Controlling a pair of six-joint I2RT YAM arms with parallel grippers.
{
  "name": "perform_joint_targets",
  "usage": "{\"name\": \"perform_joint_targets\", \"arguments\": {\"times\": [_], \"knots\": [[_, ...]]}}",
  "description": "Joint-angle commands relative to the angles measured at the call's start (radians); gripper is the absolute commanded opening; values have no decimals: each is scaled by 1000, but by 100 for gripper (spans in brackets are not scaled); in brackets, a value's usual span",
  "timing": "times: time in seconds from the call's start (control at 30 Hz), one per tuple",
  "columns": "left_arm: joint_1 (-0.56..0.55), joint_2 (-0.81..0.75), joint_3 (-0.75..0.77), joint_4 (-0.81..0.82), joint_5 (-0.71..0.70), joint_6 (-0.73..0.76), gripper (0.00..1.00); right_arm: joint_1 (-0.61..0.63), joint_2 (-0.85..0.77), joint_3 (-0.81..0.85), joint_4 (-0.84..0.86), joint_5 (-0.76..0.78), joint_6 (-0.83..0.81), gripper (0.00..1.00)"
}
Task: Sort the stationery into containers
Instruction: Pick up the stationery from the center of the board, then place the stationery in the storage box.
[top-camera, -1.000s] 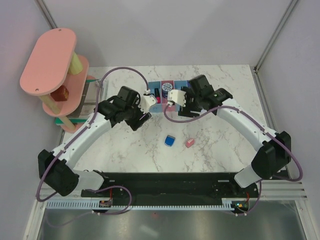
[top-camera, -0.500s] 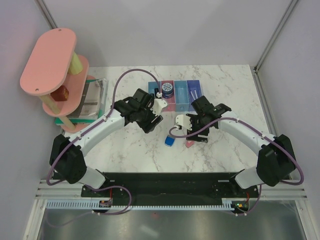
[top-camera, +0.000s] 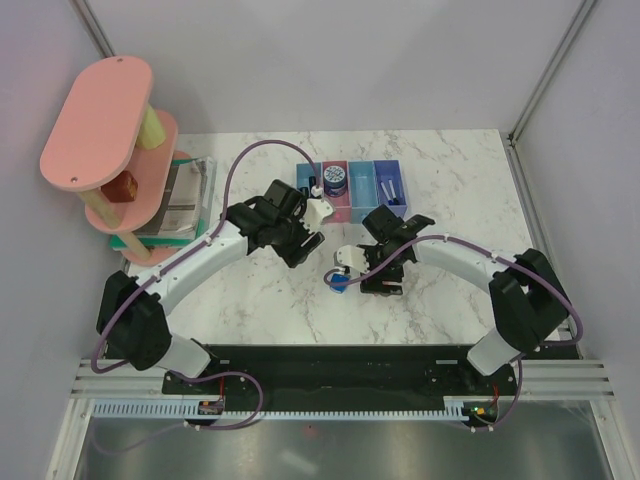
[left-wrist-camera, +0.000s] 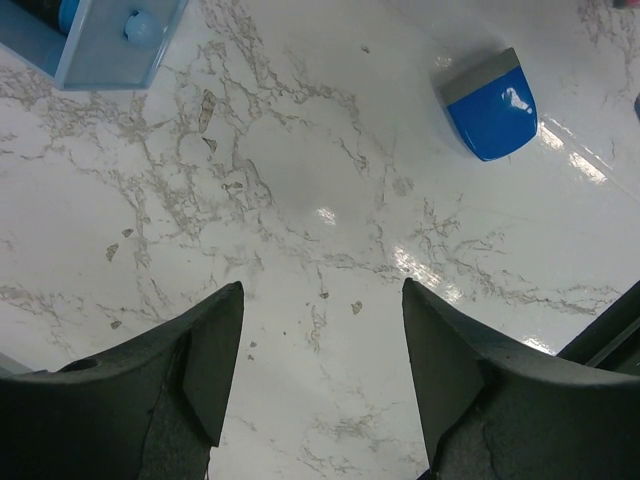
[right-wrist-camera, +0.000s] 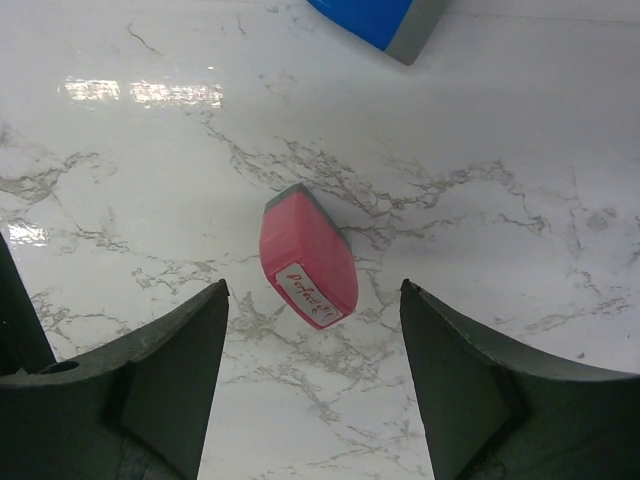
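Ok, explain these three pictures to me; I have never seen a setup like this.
Two robot arms are bolted at the near edge of a marble table. The wide picture looks down from above and behind them; the other two come from cameras on each wrist, looking past that arm's fingers. The left gripper is open, holding nothing. The right gripper is open above a pink eraser, not gripping it. A blue wedge block lies nearby. At the back, a row of bins holds a round blue roll.

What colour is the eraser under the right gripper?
The eraser is pink with a white label; right wrist view.
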Motion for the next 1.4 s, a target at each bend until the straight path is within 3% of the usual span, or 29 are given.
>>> {"name": "perform_joint_targets", "arguments": {"times": [0.0,0.23,0.27,0.53,0.9,0.97,1.17,1.37], "knots": [[-1,-36,-2,24,-14,4,72,2,24,-29,63,-14,2,76],[-1,-34,6,23,-25,7,72,2,56,-37,100,-19,27,65],[-1,-37,3,24,-28,5,72,2,58,-37,106,-20,30,56],[7,-57,-23,24,-36,7,73,2,18,-3,103,17,66,21],[28,-168,-91,13,-134,85,73,-17,-30,270,88,148,113,17],[33,-197,-129,4,-172,105,72,-27,-5,316,109,185,126,11],[50,-323,-200,-49,-188,143,73,-64,120,452,263,306,125,11],[48,-358,-155,-73,-160,162,75,-162,367,728,280,254,155,10]]}}
